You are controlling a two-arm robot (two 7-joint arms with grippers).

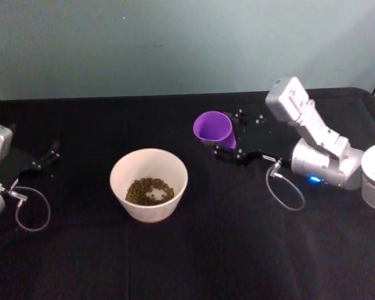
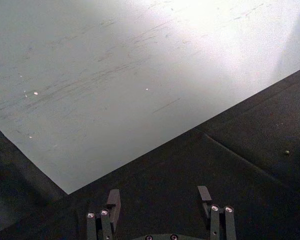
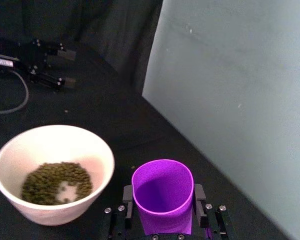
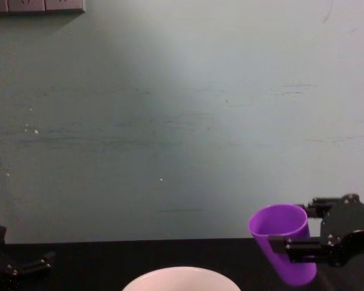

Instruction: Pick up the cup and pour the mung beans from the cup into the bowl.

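My right gripper (image 1: 224,132) is shut on the purple cup (image 1: 212,128), one finger on each side of its wall. The cup (image 3: 162,192) leans a little toward the bowl, and its inside looks bare. To its left stands the whitish bowl (image 1: 149,152), apart from the cup. Mung beans (image 1: 150,190) cover the bowl's bottom, also seen as the mung beans (image 3: 55,182). In the chest view the cup (image 4: 282,242) tilts in the gripper (image 4: 294,227) to the right of the bowl. My left gripper (image 1: 45,157) rests open at the table's left edge, holding nothing.
A black cloth (image 1: 237,250) covers the table and a pale wall (image 4: 170,121) rises close behind it. A cable loop (image 1: 287,194) hangs from the right wrist and another cable loop (image 1: 31,212) from the left.
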